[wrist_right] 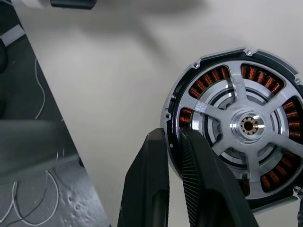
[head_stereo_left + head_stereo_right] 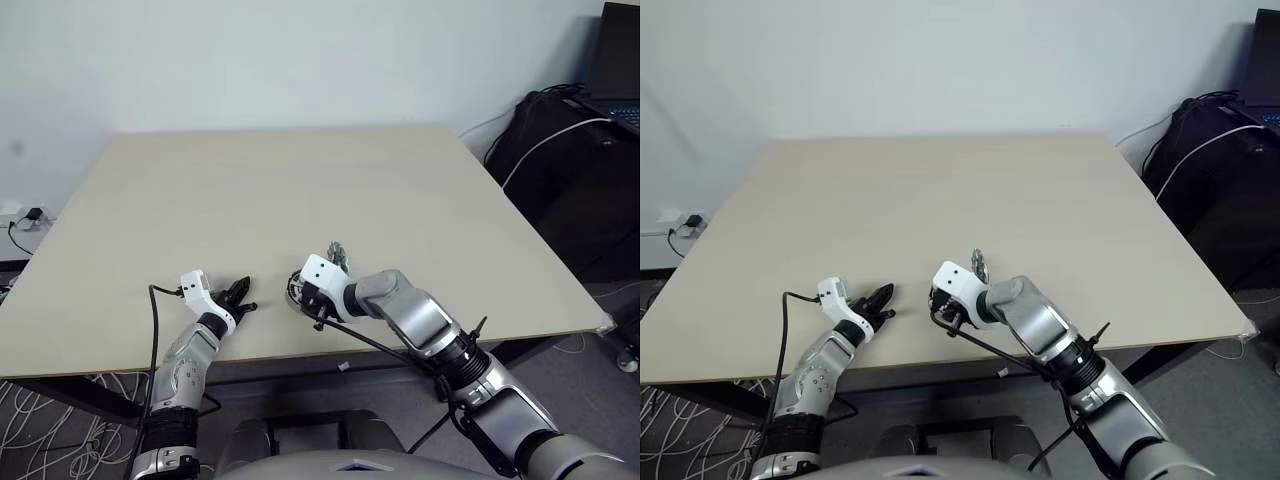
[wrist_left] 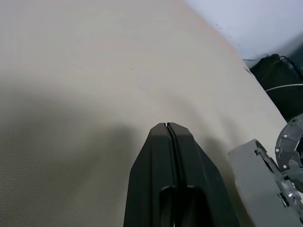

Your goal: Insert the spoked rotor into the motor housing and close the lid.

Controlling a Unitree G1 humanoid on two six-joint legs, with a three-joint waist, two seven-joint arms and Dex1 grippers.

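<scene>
The motor housing (image 1: 206, 79) shows its ring of copper windings, and the spoked rotor (image 1: 248, 125) sits inside it with its silvery spokes and hub facing the wrist camera. My right gripper (image 1: 173, 135) is shut on the housing's rim, one finger outside the wall and one over the face. In the head view this gripper (image 2: 298, 290) is low over the table's near edge. My left gripper (image 2: 245, 293) rests shut and empty a short way to its left, fingers (image 3: 158, 142) pressed together. A small greyish metal part (image 2: 338, 252) lies just behind the right wrist; I cannot tell whether it is the lid.
The wide beige table (image 2: 300, 180) stretches away in front of both arms. A dark bag with cables (image 2: 560, 130) stands off the table's right side. Loose cables lie on the floor at the left (image 2: 20, 225).
</scene>
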